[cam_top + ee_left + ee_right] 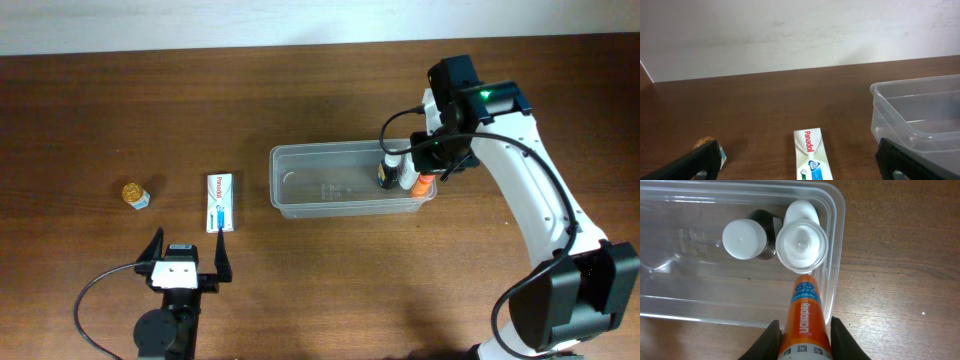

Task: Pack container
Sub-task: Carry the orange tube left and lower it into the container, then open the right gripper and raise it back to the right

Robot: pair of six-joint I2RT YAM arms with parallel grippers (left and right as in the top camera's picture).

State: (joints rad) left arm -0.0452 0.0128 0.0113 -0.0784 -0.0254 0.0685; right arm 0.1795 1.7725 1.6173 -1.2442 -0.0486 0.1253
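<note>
Placing: the right pincer [805, 335] grasps the orange tube [804, 305] over the container [838, 215], seemingly unseated; next lower, release; the left pincer [188, 242] is spread.

Robot lab bench setup.
Left arm [165, 325] and right arm [535, 195] are sitting at a brown wooden table [100, 100], plain white wall [790, 35] running behind, black cable [88, 288] trailing across.

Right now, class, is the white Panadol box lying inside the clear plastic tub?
No, the white Panadol box lies on the wooden table, outside the clear tub.
</note>
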